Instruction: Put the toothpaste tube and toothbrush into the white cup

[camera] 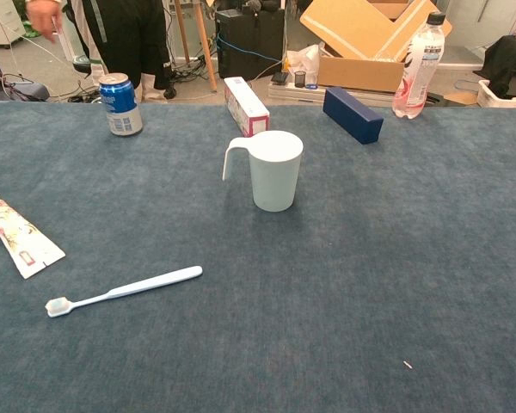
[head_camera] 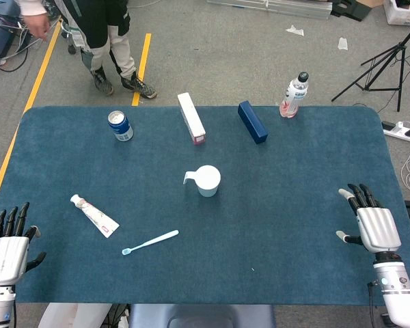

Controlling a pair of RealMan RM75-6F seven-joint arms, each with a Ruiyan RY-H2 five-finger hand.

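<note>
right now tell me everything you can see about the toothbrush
The toothbrush is a slim, pale blue one-piece stick that looks like plastic, with a small head of whitish bristles at one end. It lies flat on the blue table cloth, head pointing toward the robot's left and the near edge, handle angled up toward the white cup. It rests apart from the toothpaste tube beside it. Nothing touches it but the cloth; both hands are well away at the table's corners.
</note>
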